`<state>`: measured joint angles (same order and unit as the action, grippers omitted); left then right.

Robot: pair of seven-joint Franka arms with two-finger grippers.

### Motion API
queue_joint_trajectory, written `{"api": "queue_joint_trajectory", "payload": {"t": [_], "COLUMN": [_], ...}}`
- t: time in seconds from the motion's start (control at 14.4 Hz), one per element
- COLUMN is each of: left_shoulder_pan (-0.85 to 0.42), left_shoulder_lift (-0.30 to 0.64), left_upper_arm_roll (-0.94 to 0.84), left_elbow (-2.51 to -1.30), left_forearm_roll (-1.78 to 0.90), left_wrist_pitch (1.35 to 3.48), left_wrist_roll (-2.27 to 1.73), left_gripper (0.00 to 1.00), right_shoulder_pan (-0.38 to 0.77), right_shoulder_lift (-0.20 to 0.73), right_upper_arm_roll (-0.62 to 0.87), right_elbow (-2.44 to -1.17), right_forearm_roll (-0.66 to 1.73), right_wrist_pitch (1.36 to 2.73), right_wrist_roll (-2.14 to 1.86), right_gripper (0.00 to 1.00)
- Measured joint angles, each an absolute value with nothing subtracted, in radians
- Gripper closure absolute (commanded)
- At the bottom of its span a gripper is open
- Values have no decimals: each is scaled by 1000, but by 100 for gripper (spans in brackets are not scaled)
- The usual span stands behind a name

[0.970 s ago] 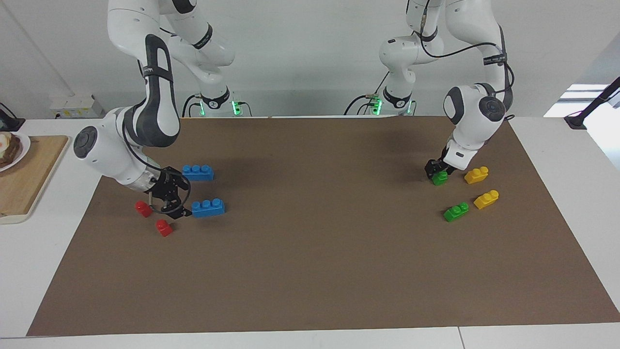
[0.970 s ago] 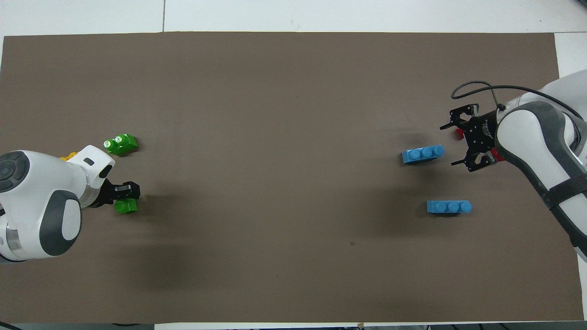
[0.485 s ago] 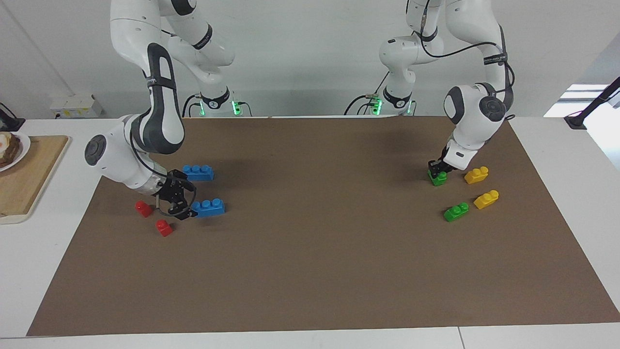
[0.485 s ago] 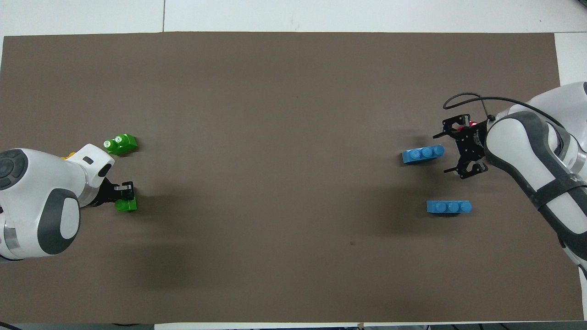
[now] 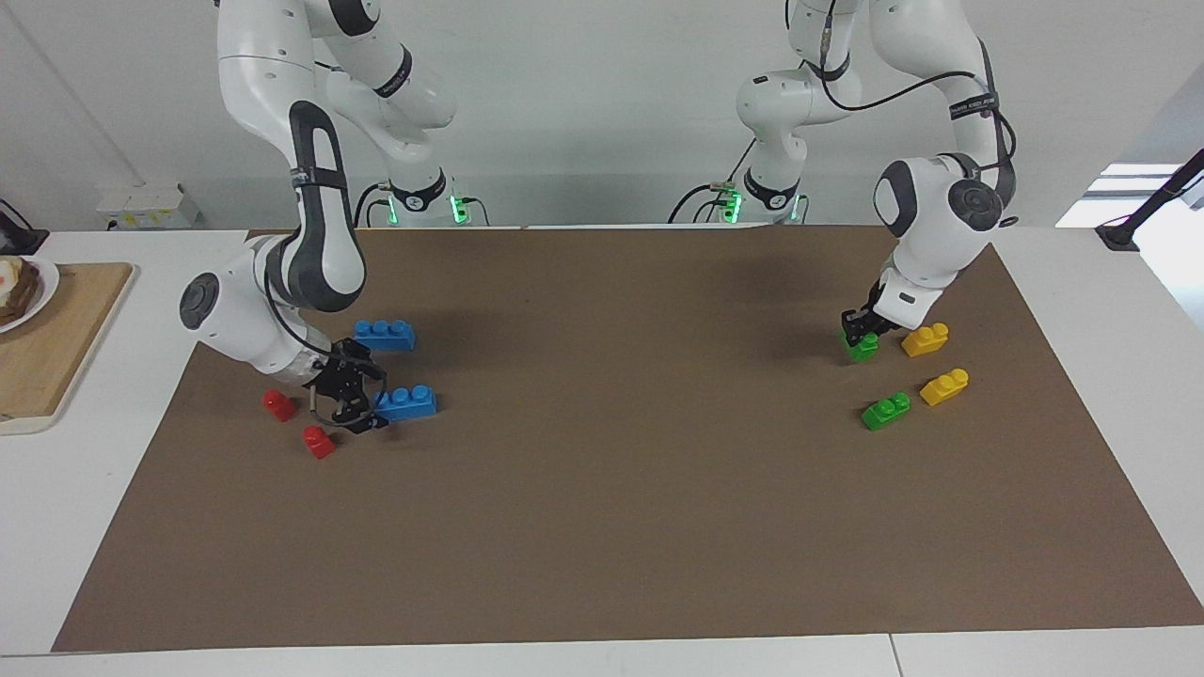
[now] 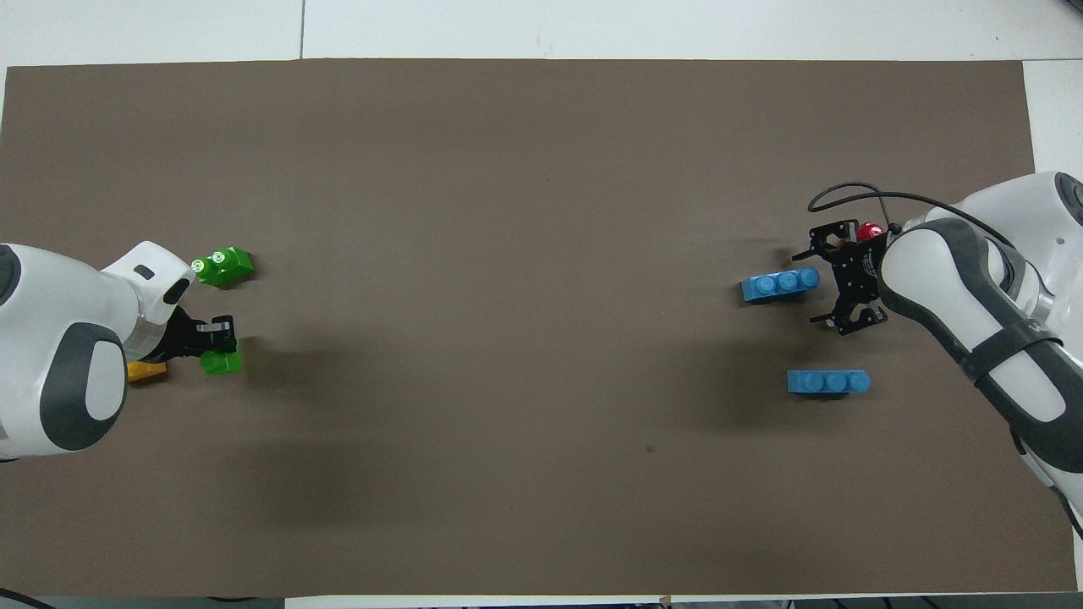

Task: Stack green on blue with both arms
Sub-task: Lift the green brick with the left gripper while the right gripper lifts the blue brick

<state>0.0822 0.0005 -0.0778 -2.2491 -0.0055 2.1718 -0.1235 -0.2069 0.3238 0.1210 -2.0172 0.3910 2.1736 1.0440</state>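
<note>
Yellow brick [image 6: 145, 371] half under left arm [image 6: 68, 355]

We've got two yellow bricks [image 5: 925, 339] [image 5: 944, 386], two red bricks [image 5: 278, 404] [image 5: 319, 441], plus a wooden cutting board [image 5: 56, 343] off the brown mat [image 5: 611, 527].

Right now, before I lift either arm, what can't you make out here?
- Green brick in left end effector: fingers cover its top, facing view; lifted or resting, unclear.
- Right end effector at blue brick: contact unclear.
- Overhead: left arm hides one yellow brick, most of the other; right arm hides one red brick.
</note>
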Motion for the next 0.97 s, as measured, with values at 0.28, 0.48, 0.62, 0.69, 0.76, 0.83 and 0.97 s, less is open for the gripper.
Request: {"api": "queue_joint_trajectory", "payload": {"t": [0.28, 0.48, 0.62, 0.69, 0.76, 0.83, 0.97], "left_shoulder_pan": [57, 11, -1, -4, -12, -26, -56], "left_shoulder_lift": [28, 45, 50, 52, 54, 56, 57], "left_upper_arm_roll": [-80, -83, -84, -84, -84, -84, -86], "left_elbow": [-2100, -2009, -1956, -1927, -1897, -1862, -1790], "left_forearm_roll": [-9, -15, -38, -49, -54, -54, -54], "left_wrist_pitch": [2058, 1991, 1944, 1916, 1888, 1857, 1801], "left_wrist_roll": [-277, -465, -538, -584, -639, -705, -835], "left_gripper": [100, 100, 100, 100, 100, 100, 100], "right_shoulder_pan": [-207, -207, -207, -207, -207, -207, -205], "right_shoulder_lift": [324, 324, 324, 324, 324, 324, 325], "right_upper_arm_roll": [121, 121, 121, 121, 121, 121, 122], "right_elbow": [-2018, -2018, -2018, -2018, -2018, -2018, -2017], "right_forearm_roll": [408, 413, 413, 413, 415, 421, 432], "right_wrist_pitch": [2179, 2183, 2183, 2183, 2184, 2184, 2184], "right_wrist_roll": [1043, 1043, 1043, 1043, 1043, 1043, 1042], "right_gripper": [13, 31, 63, 79, 98, 100, 100]}}
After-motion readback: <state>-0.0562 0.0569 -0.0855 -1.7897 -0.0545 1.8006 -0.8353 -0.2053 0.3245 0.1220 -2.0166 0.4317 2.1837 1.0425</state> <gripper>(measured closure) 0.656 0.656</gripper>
